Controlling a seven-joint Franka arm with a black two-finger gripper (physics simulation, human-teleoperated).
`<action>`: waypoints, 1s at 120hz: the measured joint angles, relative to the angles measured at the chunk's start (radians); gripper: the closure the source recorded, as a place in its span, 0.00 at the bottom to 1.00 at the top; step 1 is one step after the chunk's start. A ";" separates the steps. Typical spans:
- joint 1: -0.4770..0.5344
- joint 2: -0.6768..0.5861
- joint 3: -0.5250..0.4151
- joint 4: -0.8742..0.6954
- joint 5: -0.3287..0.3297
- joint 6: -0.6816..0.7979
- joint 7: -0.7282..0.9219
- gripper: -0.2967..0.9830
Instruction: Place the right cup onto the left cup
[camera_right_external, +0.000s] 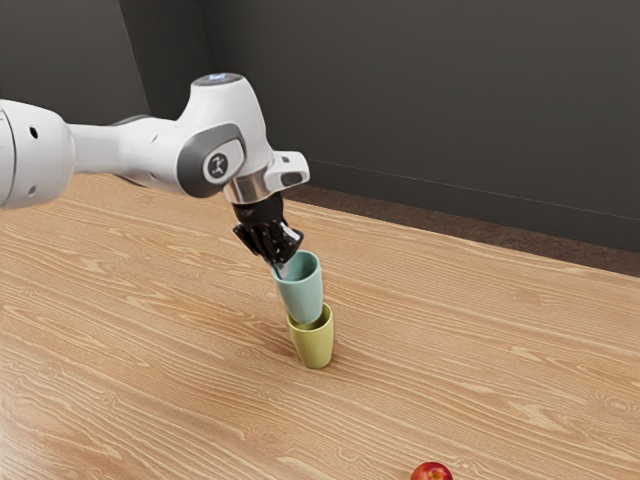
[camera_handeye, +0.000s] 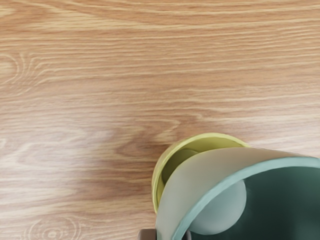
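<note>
Over the wooden surface (camera_right_external: 150, 350), jaws are pinching the teal cup (camera_right_external: 301, 298) by its wall, its base overlapping the yellow-green cup's (camera_right_external: 315, 347) mouth

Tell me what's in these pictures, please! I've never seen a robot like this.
The white machine is a robot arm. The exterior view's camera is beside it; the wrist view's camera rides on the arm.

The black tool pinches the wall of a blue-green cup, one finger inside and one outside. That cup's bottom is at the mouth of a yellow-green cup, which stands on the wooden table.

Near the exterior view's lower edge is a round red thing, maybe an apple.
</note>
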 joint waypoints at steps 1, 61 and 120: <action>0.000 0.001 0.000 0.000 0.000 0.001 0.000 0.85; 0.000 0.049 0.000 0.000 -0.014 0.027 0.012 0.44; -0.004 -0.093 0.007 0.109 -0.010 -0.136 0.026 0.25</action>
